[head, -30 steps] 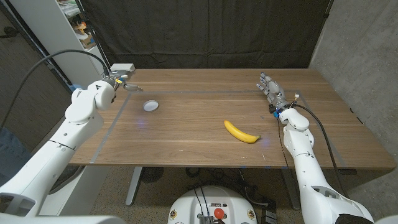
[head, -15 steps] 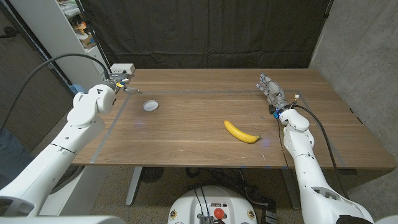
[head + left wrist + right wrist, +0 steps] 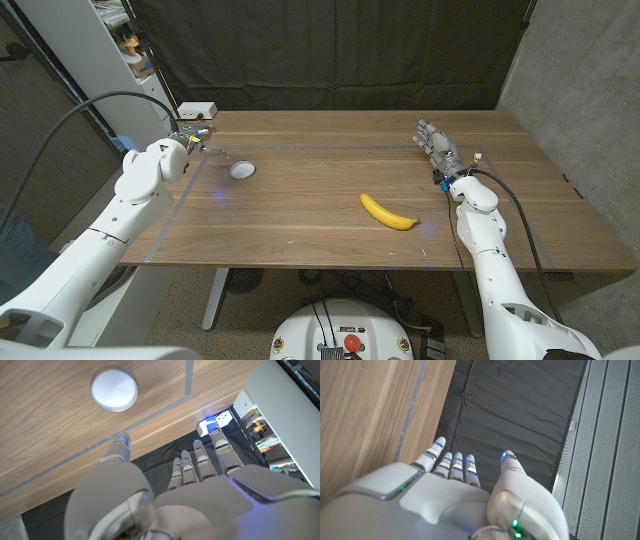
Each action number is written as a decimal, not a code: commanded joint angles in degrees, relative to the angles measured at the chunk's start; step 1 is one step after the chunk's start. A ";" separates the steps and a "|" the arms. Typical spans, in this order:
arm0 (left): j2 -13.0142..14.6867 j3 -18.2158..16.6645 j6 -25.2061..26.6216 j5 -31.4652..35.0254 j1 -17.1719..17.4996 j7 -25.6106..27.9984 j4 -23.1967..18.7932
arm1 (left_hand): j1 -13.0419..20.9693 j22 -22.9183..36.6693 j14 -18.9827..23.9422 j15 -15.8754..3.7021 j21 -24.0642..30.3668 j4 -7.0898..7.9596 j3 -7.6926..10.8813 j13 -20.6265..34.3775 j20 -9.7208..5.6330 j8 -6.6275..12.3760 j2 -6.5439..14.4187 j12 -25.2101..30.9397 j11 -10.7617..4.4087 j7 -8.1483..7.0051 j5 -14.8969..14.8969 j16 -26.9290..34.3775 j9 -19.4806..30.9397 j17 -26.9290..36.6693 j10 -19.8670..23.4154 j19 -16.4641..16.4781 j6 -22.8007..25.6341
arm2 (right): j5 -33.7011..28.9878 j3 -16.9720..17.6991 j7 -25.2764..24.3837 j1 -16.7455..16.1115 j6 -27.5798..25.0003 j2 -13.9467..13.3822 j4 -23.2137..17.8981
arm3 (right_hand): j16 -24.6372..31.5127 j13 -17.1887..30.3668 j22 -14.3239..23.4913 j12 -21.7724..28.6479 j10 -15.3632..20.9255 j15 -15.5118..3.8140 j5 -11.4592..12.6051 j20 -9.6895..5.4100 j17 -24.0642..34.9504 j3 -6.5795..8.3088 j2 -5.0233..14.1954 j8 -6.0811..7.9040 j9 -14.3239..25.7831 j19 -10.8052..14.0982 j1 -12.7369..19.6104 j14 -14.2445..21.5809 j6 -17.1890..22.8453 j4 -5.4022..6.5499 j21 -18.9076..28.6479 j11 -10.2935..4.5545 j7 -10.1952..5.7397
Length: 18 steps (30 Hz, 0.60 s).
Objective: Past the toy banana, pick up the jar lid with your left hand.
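The jar lid [image 3: 242,169], a small white disc with a pale rim, lay flat on the wooden table [image 3: 330,215] toward its far left part, well apart from the toy banana [image 3: 388,212], which lay nearer the front edge and right of the middle, curved with its ends pointing left and right. The left hand [image 3: 192,136] hovered near the table's far left corner, just beside the lid but not touching it; in the left wrist view the same hand [image 3: 200,467] showed its fingers [image 3: 220,447] straight and side by side, the thumb spread off to one side, with nothing held, and the lid [image 3: 114,388] lay on the wood beyond the thumb tip. A thin pale line [image 3: 150,417] ran across the tabletop between lid and hand. The right hand [image 3: 436,143] stood at the far right part of the table, well away from both objects; the right wrist view showed that hand [image 3: 465,472] with fingers [image 3: 456,462] extended together, thumb apart, gripping nothing. A small white box [image 3: 197,109] sat at the far left corner of the table.
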 commanded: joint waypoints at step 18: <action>0.50 4.99 0.70 0.95 -4.26 -2.35 2.90 | -0.02 -0.09 0.28 0.33 0.00 0.10 0.00 0.50 0.05 0.15 0.35 0.70 -0.49 -0.05 -0.13 -0.10 0.17 0.12 0.54 0.69 0.71 | 0.82 -0.18 -0.65 -1.42 0.43 -0.07 -1.75 | 0.39 0.31 0.30 0.33 0.37 -0.09 0.36 0.47 0.14 0.11 -0.04 0.39 0.26 0.11 0.81 0.30 0.31 -0.23 0.30 -0.35 -0.28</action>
